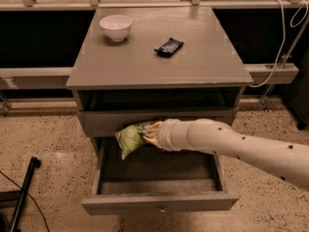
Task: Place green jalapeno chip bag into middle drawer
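The gripper (pixel 149 133) is clamped on the right end of the bag (pixel 129 139) and holds it in the air, below the near edge of the tabletop (pixel 145 69) and a little left of that edge's middle. The bag is light green and crumpled, with pale print at its top that cannot be read. It hangs tilted, its lower end dipping toward the left rear part of the drawer (pixel 159 203), and whether it touches the drawer I cannot tell.

The drawer is pulled out toward the camera, a shallow grey box with a tiny knob (pixel 161 210) at the middle of its front wall. Just above it a closed grey drawer front (pixel 99 122) runs under the near edge, and the bag's top overlaps that front.

The white arm (pixel 241 141), dotted with small dark holes, comes in from the right and crosses above the drawer's right half.

On the tabletop a white bowl (pixel 116 27) stands near the far left corner. A dark packet (pixel 169 46) lies near the middle, toward the far edge and well apart from the bowl — it bears rows of white marks too small to read.

A white cable (pixel 285 37) hangs beyond the right edge. The floor (pixel 48 144) is speckled, and a black pole (pixel 24 192) slants across it at lower left.
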